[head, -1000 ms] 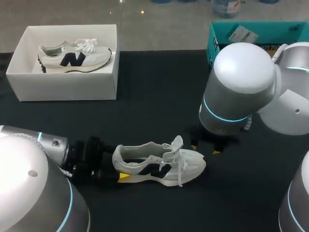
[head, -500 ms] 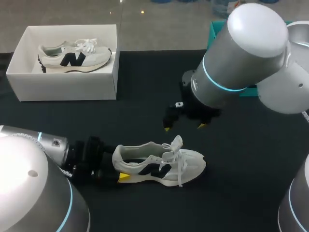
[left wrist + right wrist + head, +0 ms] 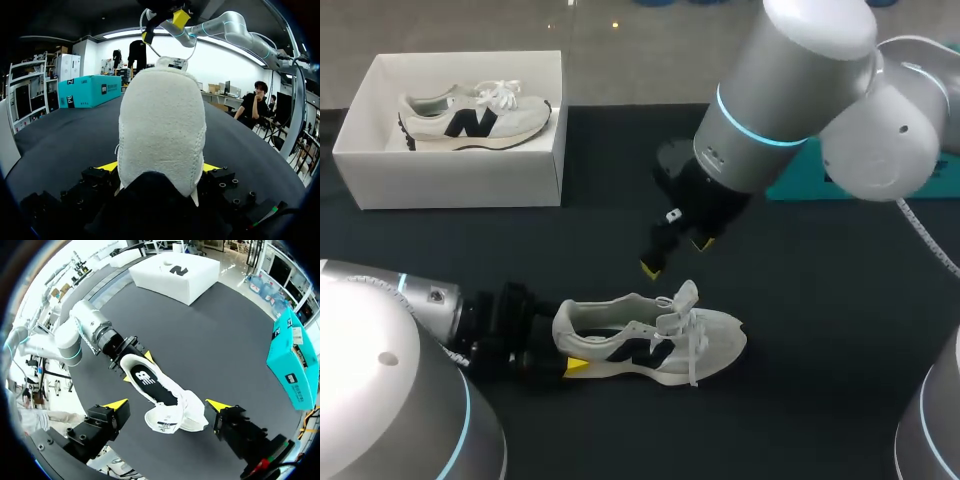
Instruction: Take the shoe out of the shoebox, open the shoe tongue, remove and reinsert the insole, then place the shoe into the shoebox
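Left gripper (image 3: 159,167) clamps the heel (image 3: 564,325) of the white fabric sneaker with dark side logo (image 3: 650,340) on the black surface (image 3: 820,320), right gripper (image 3: 674,256) hangs wide open and empty over its tongue (image 3: 687,294), so descend off-centre and it'll likely snag laces (image 3: 694,348) or twist the shoe loose.

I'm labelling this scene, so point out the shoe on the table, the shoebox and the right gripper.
shoe on the table (image 3: 645,345): head view, side panel.
shoebox (image 3: 460,180): head view, front wall.
right gripper (image 3: 674,256): head view, between its fingertips.
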Available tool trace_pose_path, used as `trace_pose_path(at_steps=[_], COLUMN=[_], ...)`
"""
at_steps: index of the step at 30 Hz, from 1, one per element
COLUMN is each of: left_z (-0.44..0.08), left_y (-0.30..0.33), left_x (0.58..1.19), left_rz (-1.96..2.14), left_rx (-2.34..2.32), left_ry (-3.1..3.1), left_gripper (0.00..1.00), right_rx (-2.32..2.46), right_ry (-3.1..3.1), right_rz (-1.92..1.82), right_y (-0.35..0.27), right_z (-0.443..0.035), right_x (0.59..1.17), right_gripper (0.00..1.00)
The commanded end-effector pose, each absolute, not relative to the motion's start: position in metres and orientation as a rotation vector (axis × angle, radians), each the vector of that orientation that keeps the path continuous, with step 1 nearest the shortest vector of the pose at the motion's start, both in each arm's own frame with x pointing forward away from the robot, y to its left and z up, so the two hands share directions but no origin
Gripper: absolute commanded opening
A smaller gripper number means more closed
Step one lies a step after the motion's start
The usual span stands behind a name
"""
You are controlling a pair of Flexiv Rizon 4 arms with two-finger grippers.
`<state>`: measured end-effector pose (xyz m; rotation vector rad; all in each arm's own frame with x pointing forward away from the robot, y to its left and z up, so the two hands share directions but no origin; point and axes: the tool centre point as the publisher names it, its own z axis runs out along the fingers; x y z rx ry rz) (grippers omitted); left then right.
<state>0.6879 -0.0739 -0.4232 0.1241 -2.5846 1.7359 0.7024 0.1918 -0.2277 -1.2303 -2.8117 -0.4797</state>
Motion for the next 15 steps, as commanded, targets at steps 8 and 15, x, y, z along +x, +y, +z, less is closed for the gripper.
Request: trace_pose_path(at_steps=[8, 15], left_z=[-0.424, -0.424], left_y=[-0.073, -0.073], left_x=[0.688, 0.688], left_rz=[1.735, 1.735], left_rx=[0.124, 0.124], left_ry=[-2.586, -2.586], left_gripper=[0.00, 0.00], right_rx=[-0.098, -0.255], right_ry=[-3.022, -2.998], right_rz=[-0.473, -0.476], right_y=[0.244, 0.252], right_z=[-0.258, -0.263], right_x=[0.723, 0.723], right_gripper=[0.89, 0.00])
